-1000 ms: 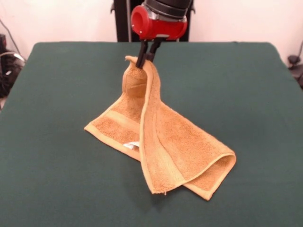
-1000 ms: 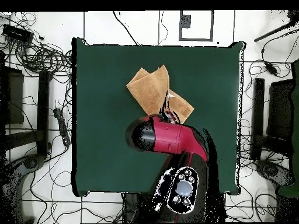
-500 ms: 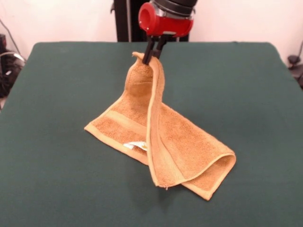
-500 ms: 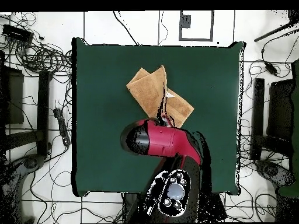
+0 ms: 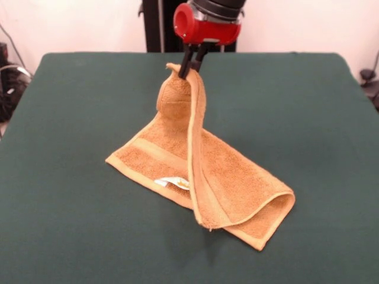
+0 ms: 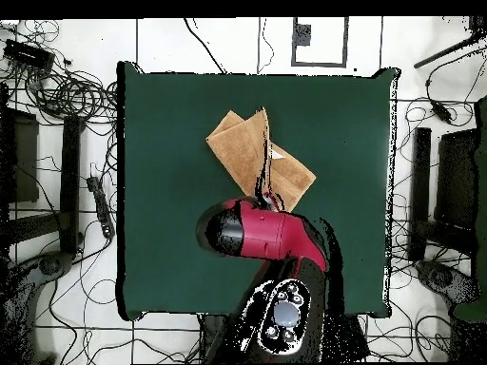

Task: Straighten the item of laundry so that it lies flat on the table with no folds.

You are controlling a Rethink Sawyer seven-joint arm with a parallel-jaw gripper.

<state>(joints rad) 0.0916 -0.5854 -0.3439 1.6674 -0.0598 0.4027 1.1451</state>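
The gripper is clenched on one corner of the towel, holding it raised above the worktop. Over the last second it has drawn back toward the robot, and in the last half second it has barely moved. The lifted flap now hangs below the gripper in a narrow fold, and its lower corner has slid a little along the layer beneath. The rest of the towel lies on the worktop below and forward of the gripper, doubled over at its far-from-gripper end, the white label showing. The fold looks only partly opened; more pulling seems needed before it lies flat.
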